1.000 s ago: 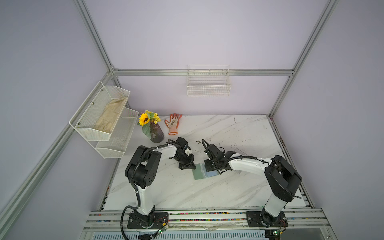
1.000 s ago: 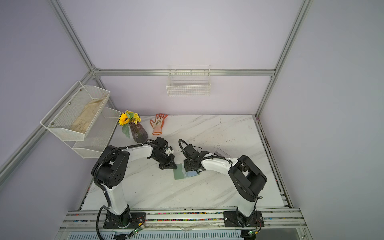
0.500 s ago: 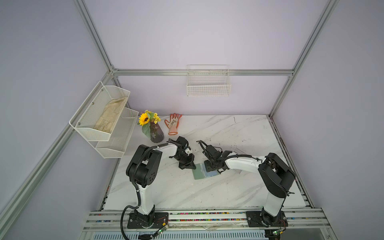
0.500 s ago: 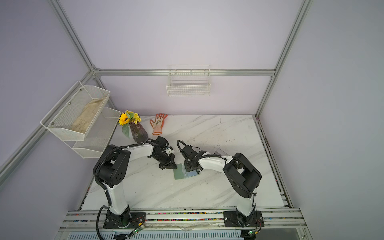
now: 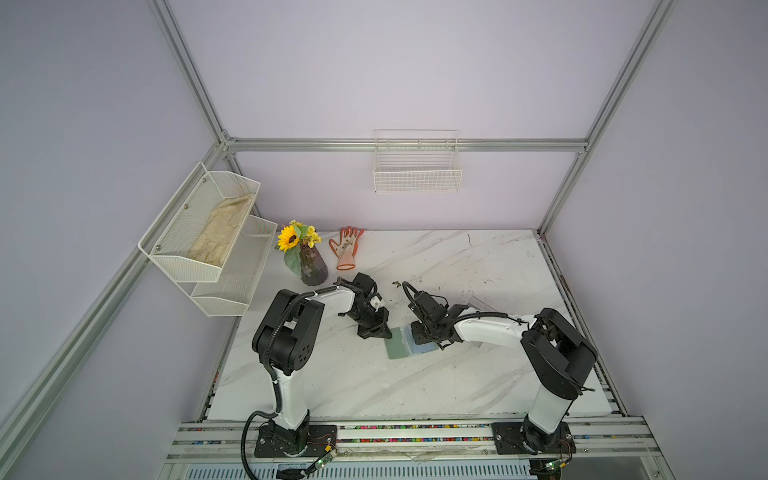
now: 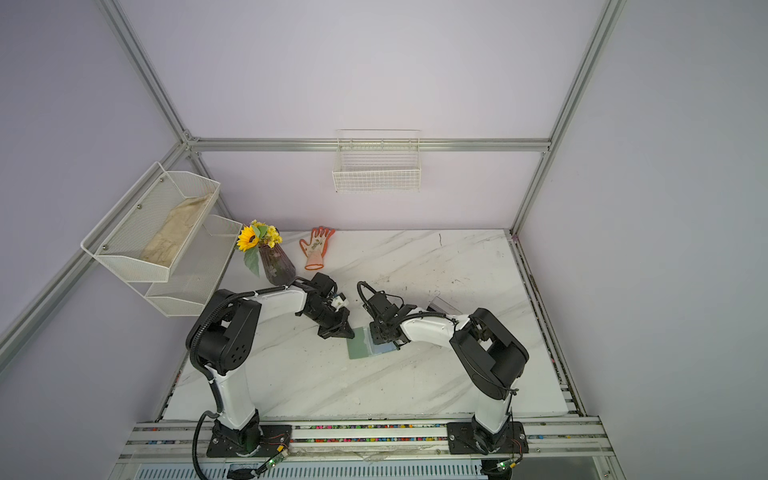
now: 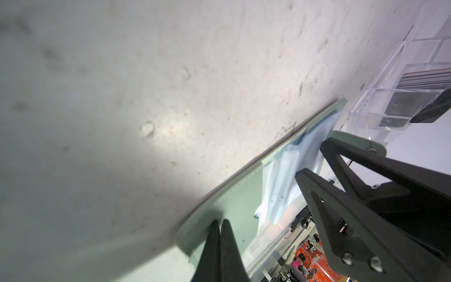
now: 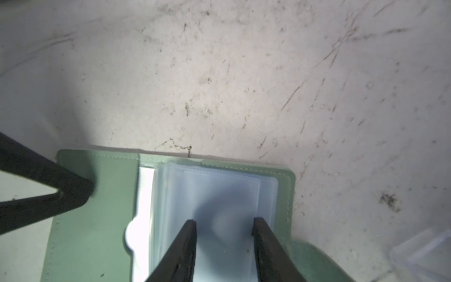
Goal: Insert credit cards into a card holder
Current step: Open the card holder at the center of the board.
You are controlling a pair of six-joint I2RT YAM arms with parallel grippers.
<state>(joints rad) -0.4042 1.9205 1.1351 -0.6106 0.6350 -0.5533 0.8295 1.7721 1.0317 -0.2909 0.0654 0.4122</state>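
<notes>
The left gripper, closed on nothing, pins the soft green cover at nine o'clock of the card holder, which lies open on the bench. At three o'clock the right gripper stands parted and empty over limp, probably slippery sleeves. I'd lift one by its mouth.

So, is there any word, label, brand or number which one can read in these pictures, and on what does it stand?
No text here can be read.
glove: a faint dark print, too small to read.
cards in the clear box: dark faces, no lettering legible.
card holder: plain green, no print visible.
</notes>
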